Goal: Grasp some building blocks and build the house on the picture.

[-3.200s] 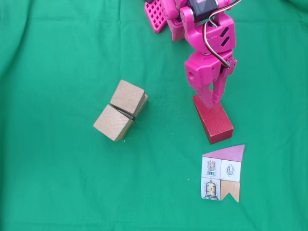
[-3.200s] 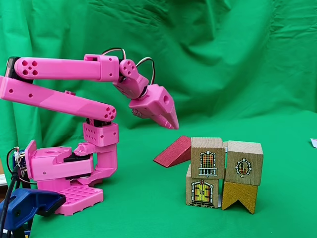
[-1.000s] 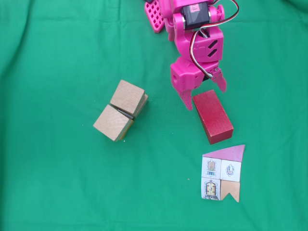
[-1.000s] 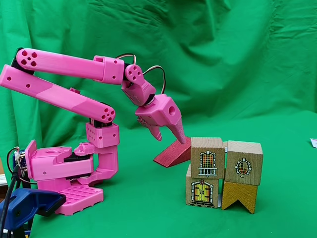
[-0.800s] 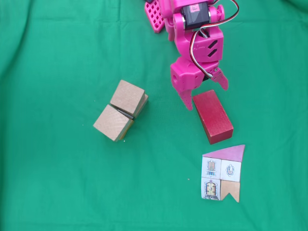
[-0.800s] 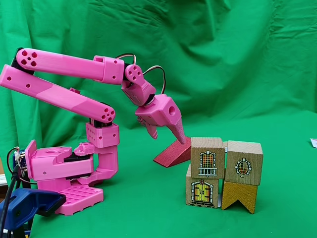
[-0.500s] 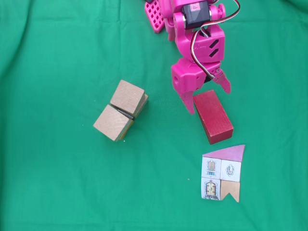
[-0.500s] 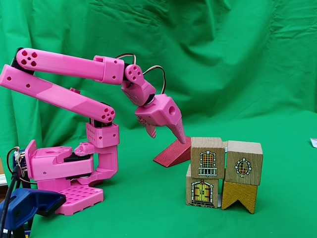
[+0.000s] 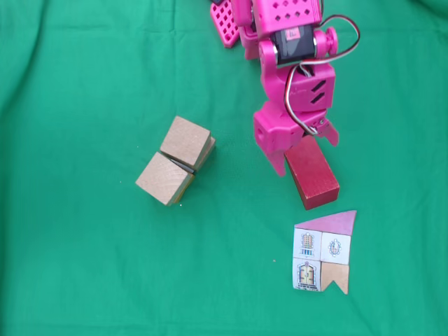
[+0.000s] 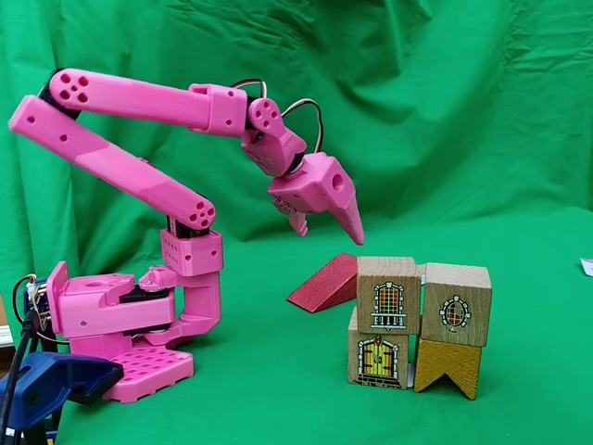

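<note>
Two light-brown cubes (image 9: 175, 160) sit side by side on top of two other blocks in the top-down fixed view, well left of the dark red brick (image 9: 311, 174). The brick lies slanted, its upper end tucked under the pink arm's hand (image 9: 302, 150). The hand's two fingers are spread, one coming down at the brick's left edge and the other at its upper right corner; whether either touches the brick I cannot tell from above. Just below the brick lies the flat house card (image 9: 323, 252), with a pink roof over white window squares and a tan notched square.

From the side fixed view, the hand (image 10: 329, 225) hangs in the air above the red brick (image 10: 323, 284), clearly clear of it, fingers parted and pinching nothing. The brick rests on the cloth behind a block house (image 10: 420, 322) of four printed wooden blocks stacked two by two, the lower right one (image 10: 448, 367) yellow and notched. The arm's pink base (image 10: 120, 324) stands at the left.
</note>
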Motion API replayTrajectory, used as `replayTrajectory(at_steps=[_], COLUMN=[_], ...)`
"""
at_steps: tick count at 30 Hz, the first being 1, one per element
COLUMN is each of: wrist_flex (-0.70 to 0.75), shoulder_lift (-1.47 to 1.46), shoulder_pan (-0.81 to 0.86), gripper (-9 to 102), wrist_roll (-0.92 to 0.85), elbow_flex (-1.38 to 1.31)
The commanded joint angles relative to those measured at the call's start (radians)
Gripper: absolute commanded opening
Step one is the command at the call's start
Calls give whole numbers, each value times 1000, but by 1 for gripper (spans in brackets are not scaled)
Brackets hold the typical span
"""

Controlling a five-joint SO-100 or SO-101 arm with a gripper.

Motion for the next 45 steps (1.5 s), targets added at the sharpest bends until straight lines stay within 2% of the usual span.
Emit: replayTrajectory(at_steps=[1, 13, 23, 45], wrist_flex=[-15, -28, -215, -256], shoulder_lift=[-71, -261, -373, -468], shoulder_pan=[5, -14, -15, -17], gripper=[44, 44, 44, 43], wrist_roll=[-5, -3, -5, -5], elbow_flex=[-74, -150, -140, -155])
